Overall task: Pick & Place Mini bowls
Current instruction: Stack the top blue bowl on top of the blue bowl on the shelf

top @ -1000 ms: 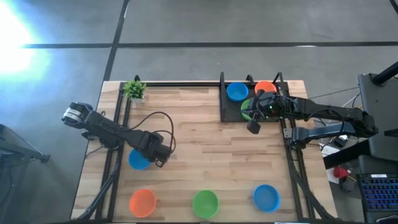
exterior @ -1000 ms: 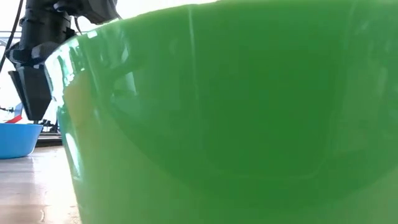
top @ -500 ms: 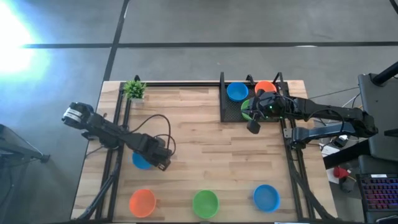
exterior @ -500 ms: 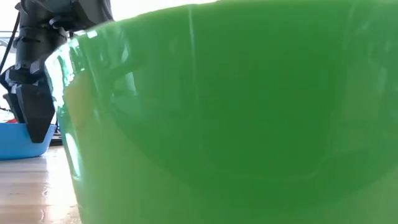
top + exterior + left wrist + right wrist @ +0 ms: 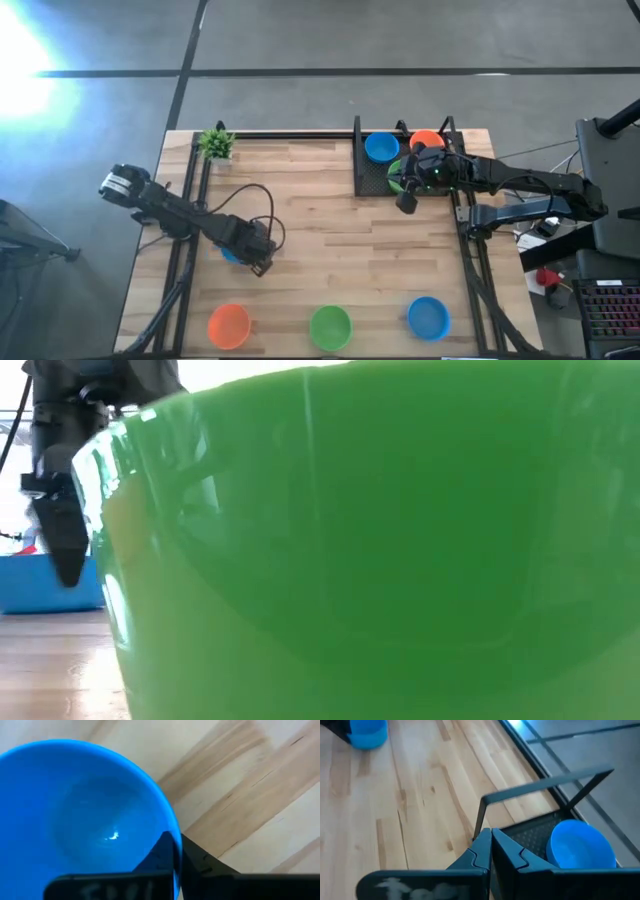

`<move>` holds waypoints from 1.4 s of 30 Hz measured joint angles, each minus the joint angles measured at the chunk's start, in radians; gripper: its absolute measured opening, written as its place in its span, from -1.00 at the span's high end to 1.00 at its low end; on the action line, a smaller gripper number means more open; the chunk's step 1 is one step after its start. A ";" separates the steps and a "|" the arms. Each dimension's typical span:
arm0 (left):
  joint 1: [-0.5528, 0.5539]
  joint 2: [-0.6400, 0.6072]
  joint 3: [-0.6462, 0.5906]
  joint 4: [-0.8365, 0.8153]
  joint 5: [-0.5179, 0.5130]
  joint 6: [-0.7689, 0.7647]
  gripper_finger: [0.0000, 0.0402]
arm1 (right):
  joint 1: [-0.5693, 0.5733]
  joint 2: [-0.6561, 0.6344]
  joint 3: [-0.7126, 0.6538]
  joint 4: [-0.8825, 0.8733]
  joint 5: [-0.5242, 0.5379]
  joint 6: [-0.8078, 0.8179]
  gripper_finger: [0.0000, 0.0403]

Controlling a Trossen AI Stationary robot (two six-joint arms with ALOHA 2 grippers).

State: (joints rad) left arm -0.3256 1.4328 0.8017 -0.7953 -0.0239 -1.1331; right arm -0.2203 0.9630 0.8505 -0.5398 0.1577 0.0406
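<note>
My left gripper point(image 5: 258, 262) is low over the table's left half, shut on a blue mini bowl point(image 5: 228, 254), which fills the left half of the left wrist view point(image 5: 80, 820). My right gripper point(image 5: 407, 203) is shut and holds nothing. It hangs over the near side of the black tray point(image 5: 368, 185). In that tray lie a blue bowl point(image 5: 381, 147), an orange bowl point(image 5: 427, 139) and a partly hidden green bowl point(image 5: 396, 176). Along the near edge stand an orange bowl point(image 5: 229, 324), a green bowl point(image 5: 330, 327) and a blue bowl point(image 5: 428, 317). My left gripper has the blue bowl by its rim point(image 5: 175, 847). One finger point(image 5: 159, 856) is inside the bowl and the other point(image 5: 202, 866) outside, coming down from above. The bowl's bottom looks to be on the table.
A small potted plant point(image 5: 216, 143) stands at the far left corner. A cable loops on the wood behind my left gripper. The near-edge green bowl point(image 5: 380, 540) fills almost all of the low view. Bare wood lies between the two arms.
My left gripper has moved toward the near edge and come down onto the blue bowl, which it now mostly covers in the high view. In the low view the bowl has shifted a little. The right arm has kept still.
</note>
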 joint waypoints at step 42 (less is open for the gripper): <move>0.144 0.087 0.290 0.654 -0.946 1.751 1.00 | 0.053 0.008 -0.007 0.400 -0.002 -0.219 0.85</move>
State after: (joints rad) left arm -0.1813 1.5200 1.0916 -0.1412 -0.9700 0.6182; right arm -0.1677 0.9713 0.8433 -0.1403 0.1555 -0.1788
